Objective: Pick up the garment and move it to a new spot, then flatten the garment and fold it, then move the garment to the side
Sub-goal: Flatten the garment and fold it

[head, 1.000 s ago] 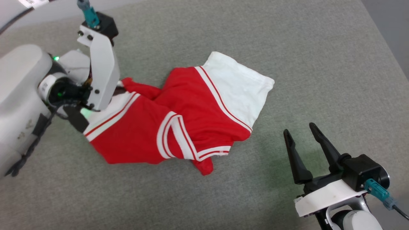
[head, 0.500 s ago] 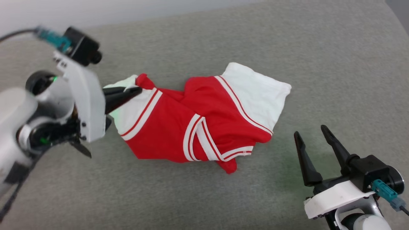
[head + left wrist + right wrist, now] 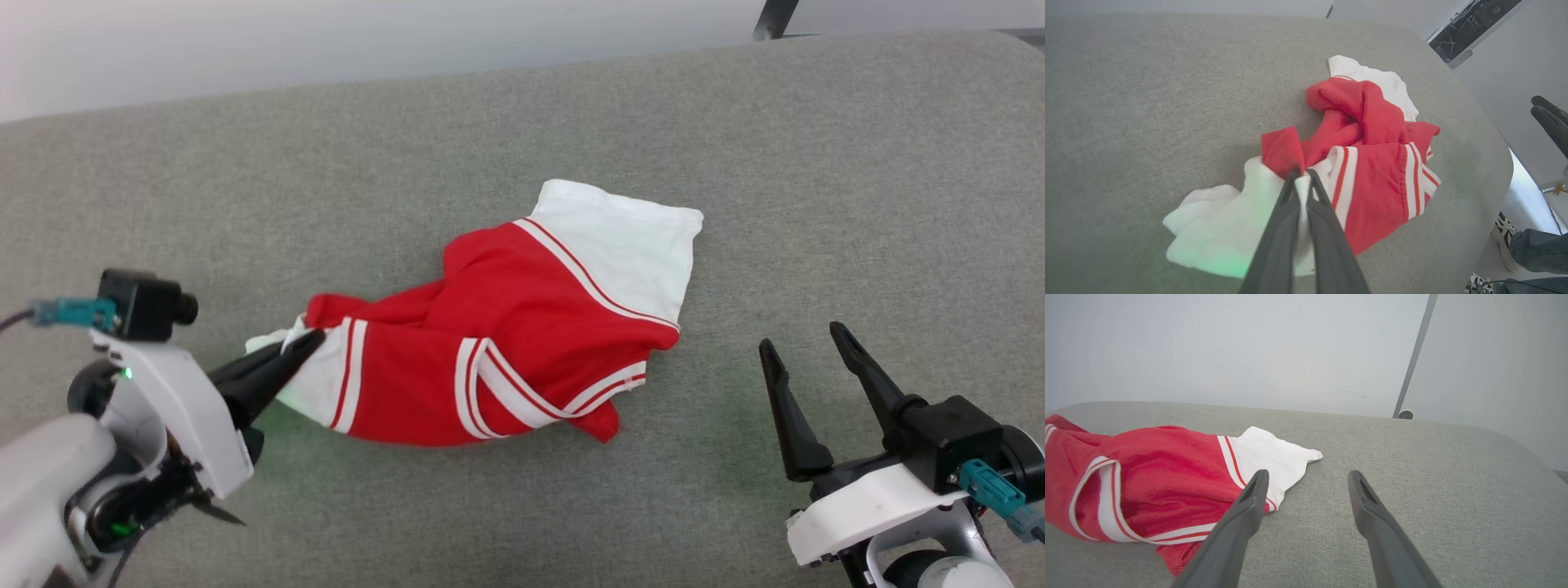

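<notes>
The left gripper (image 3: pixel 314 336) is reaching in from 8 o'clock in the head view, its two dark fingers pressed together and pinching a bunched fold of the garment (image 3: pixel 506 327). In the left wrist view a strip of white cloth is showing between those fingers, with a red corner standing up just past their tips. The red shirt is lying crumpled on the grey fabric-covered surface (image 3: pixel 816 163), near the middle of the head view, stretching from the pinched end toward 2 o'clock, where a white sleeve (image 3: pixel 633 245) is lying flat. Striped trim bands are crossing the red cloth along its 6 o'clock side. The right gripper (image 3: pixel 802 339) is hovering at 4 o'clock from the shirt, apart from it, its fingers spread wide with nothing between them. At 4 o'clock in the left wrist view, beyond the surface's rounded edge, a person's shoe (image 3: pixel 1502 228) and trouser leg (image 3: pixel 1535 249) are showing.
</notes>
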`<state>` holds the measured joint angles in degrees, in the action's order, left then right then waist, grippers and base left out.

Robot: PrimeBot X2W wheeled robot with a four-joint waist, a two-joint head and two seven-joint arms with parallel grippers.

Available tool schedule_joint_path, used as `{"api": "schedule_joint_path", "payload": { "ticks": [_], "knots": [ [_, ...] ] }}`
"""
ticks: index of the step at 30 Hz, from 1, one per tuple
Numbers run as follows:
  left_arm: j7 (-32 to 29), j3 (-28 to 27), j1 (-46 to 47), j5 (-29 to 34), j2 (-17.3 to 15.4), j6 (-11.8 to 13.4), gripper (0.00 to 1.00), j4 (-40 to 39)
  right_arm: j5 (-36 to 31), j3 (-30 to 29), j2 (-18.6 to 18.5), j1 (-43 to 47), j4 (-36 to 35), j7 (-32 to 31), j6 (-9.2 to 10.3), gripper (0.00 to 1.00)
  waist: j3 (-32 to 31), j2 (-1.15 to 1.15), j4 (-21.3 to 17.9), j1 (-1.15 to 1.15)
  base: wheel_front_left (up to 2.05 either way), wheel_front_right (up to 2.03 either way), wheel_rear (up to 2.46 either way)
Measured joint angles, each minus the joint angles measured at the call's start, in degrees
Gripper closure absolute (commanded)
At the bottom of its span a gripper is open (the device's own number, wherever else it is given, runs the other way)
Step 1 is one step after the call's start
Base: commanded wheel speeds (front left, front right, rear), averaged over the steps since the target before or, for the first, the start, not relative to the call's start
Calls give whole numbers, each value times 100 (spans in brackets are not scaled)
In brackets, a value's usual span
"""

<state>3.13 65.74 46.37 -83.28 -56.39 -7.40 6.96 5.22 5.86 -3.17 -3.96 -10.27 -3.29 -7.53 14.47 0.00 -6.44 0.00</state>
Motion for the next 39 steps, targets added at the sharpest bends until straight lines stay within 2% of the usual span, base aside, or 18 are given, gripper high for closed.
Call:
{"api": "schedule_joint_path", "payload": {
  "ticks": [5, 7, 9, 10, 11, 12, 18, 23, 26, 32, 39],
  "knots": [
    [97, 200, -271, -156, 64, 0, 82, 134, 2, 3, -15, 2, -18, -32, 0, 0, -44, 0, -13, 0, 0, 0, 0],
    [62, 271, -308, -196, 96, 0, 73, 205, 2, 5, -15, 8, -18, -51, 0, 0, -64, 0, -17, 0, 0, 0, 0],
    [45, 290, -299, -211, 121, 0, 55, 277, 3, 7, -15, 17, -16, -52, 0, 0, -83, 0, -22, 0, 0, 0, 0],
    [22, 304, -280, -212, 122, 0, 19, 298, 3, 7, -14, 22, -16, -53, 0, 0, -92, 0, -23, 0, 0, 0, 0],
    [-22, 321, -240, -189, 109, 0, 7, 308, 3, 5, -14, 23, -18, -56, 0, 0, -100, 0, -24, 0, 0, 0, 0],
    [-64, 326, -176, -169, 84, 0, 0, 300, 3, 2, -14, 23, -20, -56, 0, 0, -105, 0, -23, 0, 0, 0, 0],
    [-712, 318, 433, -141, -316, 0, 0, -35, 11, -41, -13, 53, -20, -43, 0, 0, -114, 0, 12, 0, 0, 0, 0],
    [-1881, 377, 1005, -231, -615, 0, 0, 24, 25, -32, -10, 59, -9, -20, 0, 0, -73, 0, 41, 0, 0, 0, 0],
    [-2795, 460, 1344, -283, -581, 9, 0, 337, 25, -10, -10, 55, 9, -7, 0, 0, -35, 0, 56, 0, 0, 0, 0],
    [-4211, 465, 2051, -695, -182, 9, 0, 725, 29, 83, -7, -36, 78, 51, 0, 0, 59, 0, 3, 0, 0, 0, 0],
    [-5305, 566, 2321, -765, -145, 5, 0, 237, 57, 60, -2, -34, 155, 132, 0, 0, 116, 0, -115, 0, 0, 0, 0]
  ]
}}
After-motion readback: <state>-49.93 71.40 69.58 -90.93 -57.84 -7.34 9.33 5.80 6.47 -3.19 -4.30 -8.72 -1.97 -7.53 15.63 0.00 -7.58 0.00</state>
